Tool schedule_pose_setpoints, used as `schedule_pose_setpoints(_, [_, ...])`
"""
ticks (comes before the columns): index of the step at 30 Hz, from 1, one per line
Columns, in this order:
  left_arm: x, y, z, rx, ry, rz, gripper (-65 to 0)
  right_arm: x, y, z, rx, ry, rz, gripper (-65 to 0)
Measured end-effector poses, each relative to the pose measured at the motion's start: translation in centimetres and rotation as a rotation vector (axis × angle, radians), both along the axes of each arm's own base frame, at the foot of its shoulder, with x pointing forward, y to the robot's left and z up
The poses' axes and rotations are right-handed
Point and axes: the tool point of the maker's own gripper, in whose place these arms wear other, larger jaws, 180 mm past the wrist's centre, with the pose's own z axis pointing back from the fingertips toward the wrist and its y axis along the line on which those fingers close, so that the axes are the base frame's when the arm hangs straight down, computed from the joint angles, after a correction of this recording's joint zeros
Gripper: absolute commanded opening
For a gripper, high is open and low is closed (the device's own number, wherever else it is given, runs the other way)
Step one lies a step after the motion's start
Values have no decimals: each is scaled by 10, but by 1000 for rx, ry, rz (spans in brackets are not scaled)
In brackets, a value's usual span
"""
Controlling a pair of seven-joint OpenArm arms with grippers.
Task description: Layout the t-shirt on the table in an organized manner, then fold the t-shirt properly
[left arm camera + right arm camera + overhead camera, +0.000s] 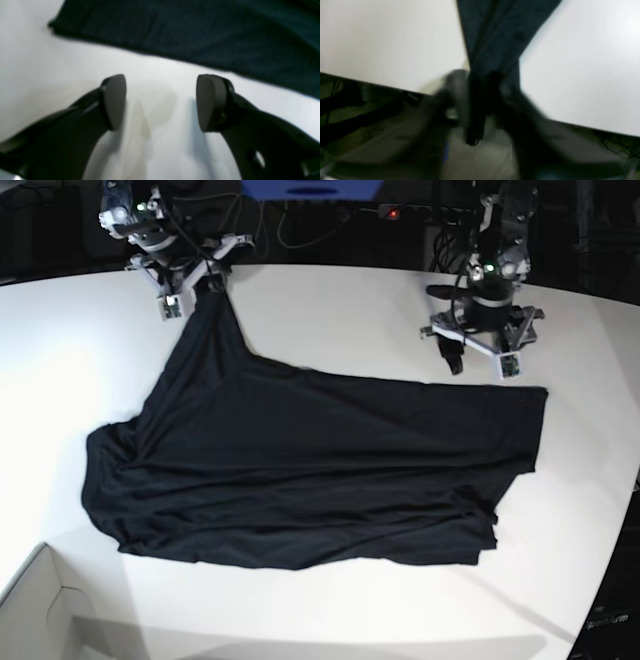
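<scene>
**Right fingers pinch the shirt corner; left fingers wide**

Left fingers (pixel 161 102), dark and rounded, stand wide apart over the smooth white desk (pixel 62 65), holding nothing; the plain black thin-fabric t-shirt (pixel 200 32) lies just beyond their tips.

Blurred right fingers (pixel 476 97) are clamped on a bunched corner of the shirt at the desk's edge.

From the base camera, the shirt spreads across the desk between both arms, stretched toward the right fingers.
</scene>
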Motion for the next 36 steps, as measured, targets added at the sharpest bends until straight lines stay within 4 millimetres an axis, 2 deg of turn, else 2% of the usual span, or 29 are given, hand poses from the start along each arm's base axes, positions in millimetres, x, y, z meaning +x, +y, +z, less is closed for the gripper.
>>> schedule_pose_setpoints(1, [0, -1, 2, -2, -5, -1, -226, 0, 0, 0, 0, 1, 0, -650])
schedule_pose_setpoints(5, [5, -3, 16, -4, -42, -9, -226, 0, 0, 1, -1, -1, 2, -650])
schedule_pose_setpoints(8, [1, 0, 23, 11, -52, -25, -226, 10, 3, 18, 3, -51, 9, -650])
schedule_pose_setpoints(11, [-4, 0, 24, 12, -46, -27, -226, 34, 6, 42, 14, -144, 14, -650])
schedule_pose_setpoints(16, [-13, -4, 29, 7, -48, -38, -226, 78, 6, 65, 14, -259, 17, -650])
schedule_pose_setpoints(19, [-24, -9, 27, -3, -31, -46, -226, 104, 14, 84, 15, -344, 85, -650])
schedule_pose_setpoints(22, [-30, -14, 28, -13, -25, -52, -226, 136, 27, 113, 37, -453, 134, -650])
schedule_pose_setpoints(25, [-30, -38, 33, -40, -34, -114, -226, 165, 35, 142, 56, -552, 138, -650])
schedule_pose_setpoints(27, [-30, -56, 39, -68, -50, -154, -226, 181, 37, 154, 53, -592, 141, -650])
schedule_pose_setpoints(30, [-32, -79, 41, -98, -57, -207, -226, 195, 54, 160, 72, -612, 181, -650])
schedule_pose_setpoints(34, [-36, -137, 47, -181, -70, -410, -226, 205, 73, 164, 88, -622, 228, -650])
schedule_pose_setpoints(36, [-40, -154, 49, -206, -77, -461, -226, 209, 88, 169, 117, -632, 245, -650])
